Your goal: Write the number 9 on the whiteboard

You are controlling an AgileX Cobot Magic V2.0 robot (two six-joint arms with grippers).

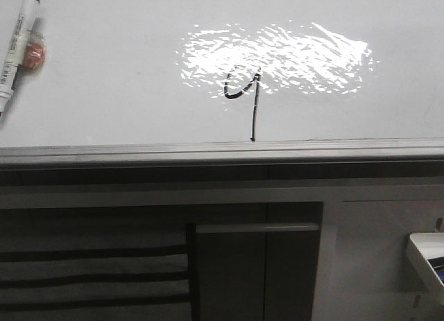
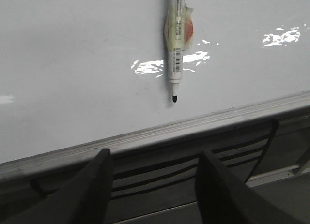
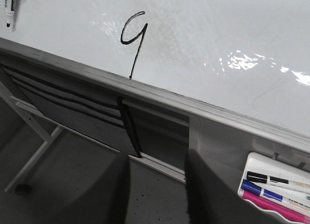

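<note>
We see the left end effector [image 2: 154, 185] in its wrist view as two dark fingers [image 2: 92, 190] spread apart with nothing between them, held off the whiteboard [image 2: 72, 64] in front of the slatted cabinet [image 2: 160, 173]. Beyond them a marker [image 2: 175, 45] sits against the board, tip pointing toward the grey edge strip [image 2: 160, 129], with a yellowish and red tape patch [image 2: 185, 31] around its barrel.

In the front view that marker [image 1: 15, 47] lies at about ten o'clock, far left on the board, tilted with its black end up. The 9 [image 1: 246, 99] sits near the middle, at roughly twelve o'clock: an open loop overlapping the lower left of the glare patch [image 1: 277, 57], and a long straight tail dropping to just above the edge strip [image 1: 208, 153]. Below the strip is the dark cabinet [image 1: 104, 265] with its slats at seven o'clock, and a white tray [image 1: 427, 255] shows at four o'clock.

The right end effector [image 3: 157, 190] also has its two dark fingers [image 3: 104, 195] spread, holding nothing, well apart from the board [image 3: 218, 25]. In its view the 9 [image 3: 131, 40] stands upright on the board with its tail ending at the strip. The tray [image 3: 261, 163] just beside the right finger holds a black marker [image 3: 276, 179], a blue one [image 3: 271, 195] and a pink one [image 3: 271, 207].
</note>
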